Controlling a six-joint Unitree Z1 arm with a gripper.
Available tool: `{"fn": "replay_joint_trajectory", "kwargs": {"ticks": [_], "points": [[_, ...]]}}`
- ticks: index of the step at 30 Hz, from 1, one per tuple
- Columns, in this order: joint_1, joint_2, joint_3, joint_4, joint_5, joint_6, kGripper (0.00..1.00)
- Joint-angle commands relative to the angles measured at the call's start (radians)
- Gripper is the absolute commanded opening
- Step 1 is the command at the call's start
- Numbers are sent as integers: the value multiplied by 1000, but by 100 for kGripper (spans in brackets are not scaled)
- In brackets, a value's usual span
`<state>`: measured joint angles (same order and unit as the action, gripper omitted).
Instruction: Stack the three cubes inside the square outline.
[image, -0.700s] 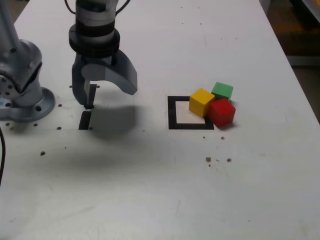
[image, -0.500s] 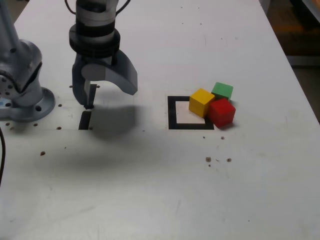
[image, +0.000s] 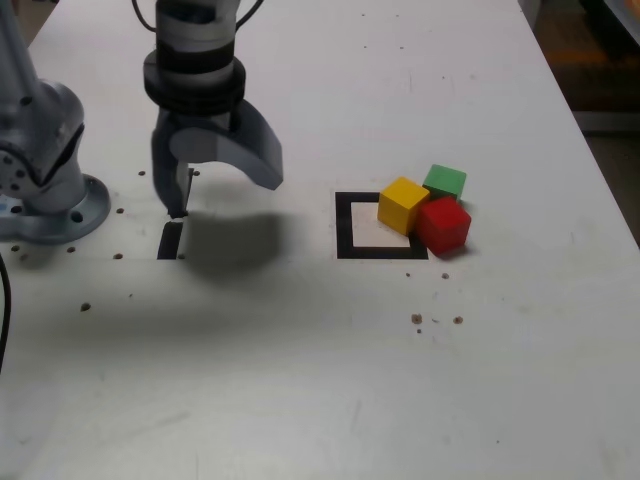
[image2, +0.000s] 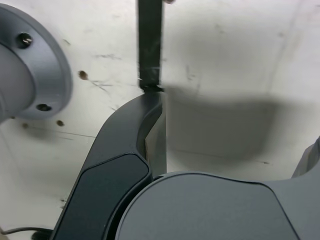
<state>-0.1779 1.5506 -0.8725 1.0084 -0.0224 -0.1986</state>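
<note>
hand (image: 222, 190) spread wide above tape strip (image: 171, 240), beside arm base (image: 50, 205)

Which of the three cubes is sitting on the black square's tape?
The yellow cube. It overlaps the upper right corner of the square outline in the exterior view; the red cube and green cube lie outside it.

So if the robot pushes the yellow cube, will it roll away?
Probably not. The yellow cube has flat faces and sharp edges, so it should slide, not roll. It looks solid and stiff, so squeezing likely won't squash it. It sits against the red cube and close to the green cube, so a push could shove those too.
</note>
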Motion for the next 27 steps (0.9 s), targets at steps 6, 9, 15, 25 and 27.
{"fn": "replay_joint_trajectory", "kwargs": {"ticks": [6,9,15,25,27], "points": [[-2,10,-137,44,18,-56,99],[-2,27,-227,89,26,-80,99],[-14,101,-388,137,21,-96,99],[-64,237,-604,185,1,-127,99],[-74,265,-643,200,-5,-134,99]]}}
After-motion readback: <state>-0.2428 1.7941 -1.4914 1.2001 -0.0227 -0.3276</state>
